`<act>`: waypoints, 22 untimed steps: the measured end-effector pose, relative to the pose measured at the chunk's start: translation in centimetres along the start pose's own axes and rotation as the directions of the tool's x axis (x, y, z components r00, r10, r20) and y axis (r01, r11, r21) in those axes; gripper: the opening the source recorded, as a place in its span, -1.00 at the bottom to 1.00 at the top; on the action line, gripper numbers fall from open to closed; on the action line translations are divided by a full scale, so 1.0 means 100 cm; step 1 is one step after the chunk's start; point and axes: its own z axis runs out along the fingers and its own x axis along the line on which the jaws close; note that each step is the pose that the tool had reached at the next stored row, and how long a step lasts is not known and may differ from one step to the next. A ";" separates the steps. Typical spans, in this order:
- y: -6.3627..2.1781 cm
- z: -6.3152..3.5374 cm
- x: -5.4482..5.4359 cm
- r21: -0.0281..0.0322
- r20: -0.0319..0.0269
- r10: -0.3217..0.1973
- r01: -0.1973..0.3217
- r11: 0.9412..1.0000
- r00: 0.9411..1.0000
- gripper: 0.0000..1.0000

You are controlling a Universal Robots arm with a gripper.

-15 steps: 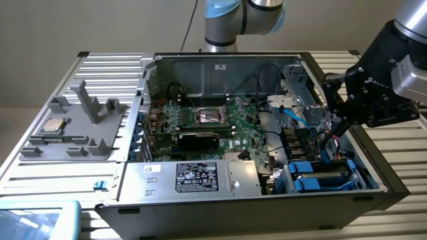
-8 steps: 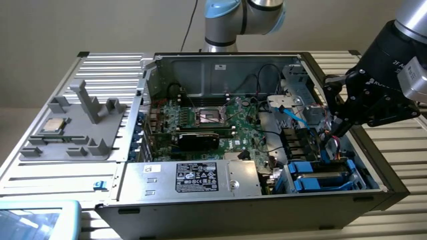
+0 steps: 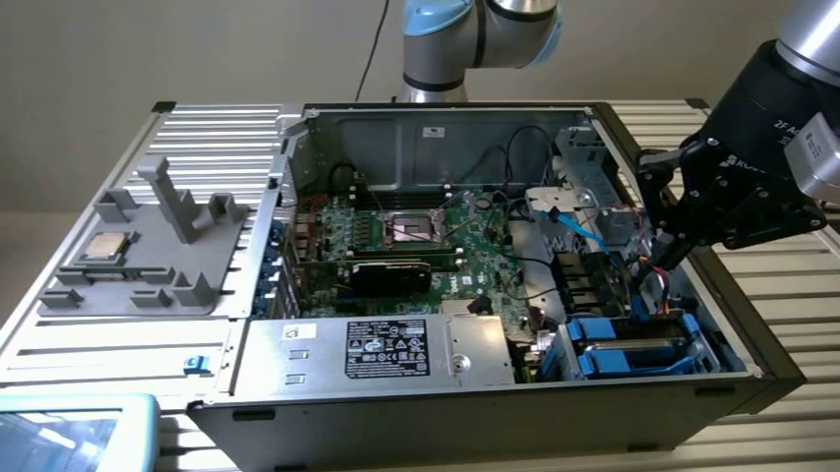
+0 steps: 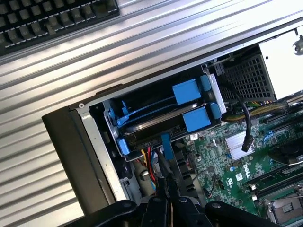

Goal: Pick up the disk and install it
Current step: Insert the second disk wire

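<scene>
The disk (image 3: pixel 630 346) sits in the drive bay at the front corner of the open computer case, on the exterior view's right, and its blue carrier bracket shows. In the wrist view two blue bracket fronts (image 4: pixel 189 91) lie side by side in that bay, with dark drive bodies behind them. I cannot tell the two apart. My gripper (image 3: pixel 670 258) hangs just above and behind the bay, over red and blue cables. Its thin fingers (image 4: pixel 166 191) are shut together with nothing between them, a short way from the blue brackets.
The case holds a green motherboard (image 3: pixel 407 231), a silver power supply box (image 3: pixel 381 349) with a black label, and loose cables (image 4: pixel 246 123) near the bay. A grey fixture (image 3: pixel 145 251) with a small CPU chip lies on the exterior view's left. A keyboard (image 4: pixel 52 16) rests on the slatted table.
</scene>
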 end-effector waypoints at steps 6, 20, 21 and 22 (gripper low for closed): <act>0.0000 0.0000 0.000 0.000 0.000 0.000 0.000 1.000 1.000 -0.79; 0.0085 -0.0001 -0.002 0.013 0.005 -0.092 0.092 0.996 0.996 -0.79; 0.0100 0.0000 -0.002 0.012 0.005 -0.098 0.098 0.995 0.995 -0.79; 0.0114 -0.0002 -0.002 0.012 0.005 -0.103 0.103 0.995 0.995 -0.79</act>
